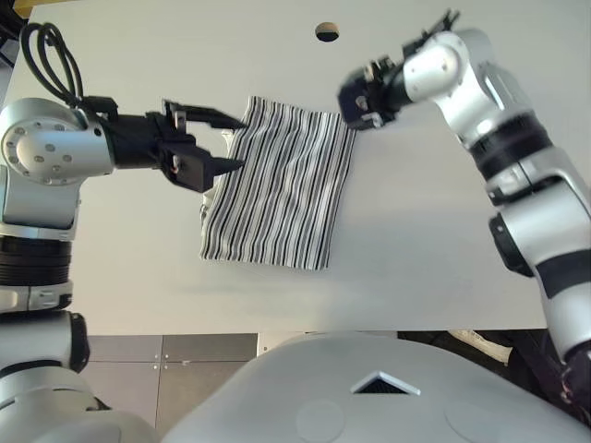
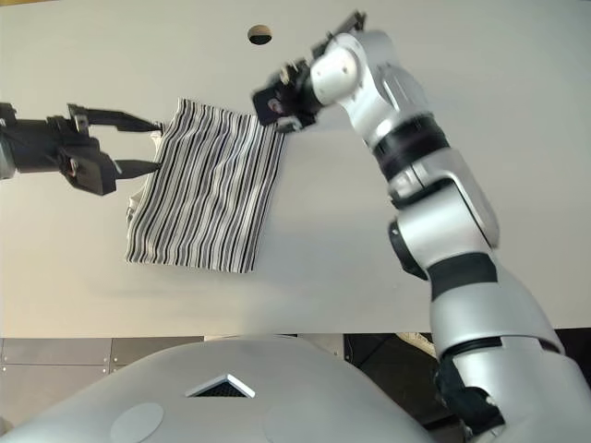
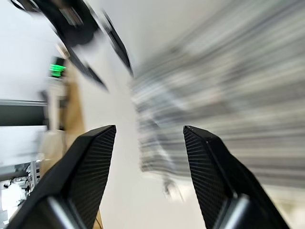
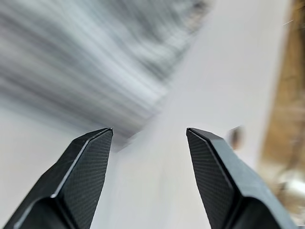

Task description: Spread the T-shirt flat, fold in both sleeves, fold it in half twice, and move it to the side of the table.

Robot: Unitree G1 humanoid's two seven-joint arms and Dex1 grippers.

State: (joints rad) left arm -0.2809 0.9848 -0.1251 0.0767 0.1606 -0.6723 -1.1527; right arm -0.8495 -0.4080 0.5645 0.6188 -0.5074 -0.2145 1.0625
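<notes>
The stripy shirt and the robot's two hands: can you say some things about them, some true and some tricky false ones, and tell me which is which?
1. The shirt lies folded into a rectangle on the white table. True.
2. The left hand is shut tight on the shirt. False: its fingers are open, at the shirt's left edge.
3. The right hand is open, by the shirt's far right corner. True.
4. The shirt is plain red. False: it has black and white stripes.
5. There is a round hole in the table beyond the shirt. True.
</notes>
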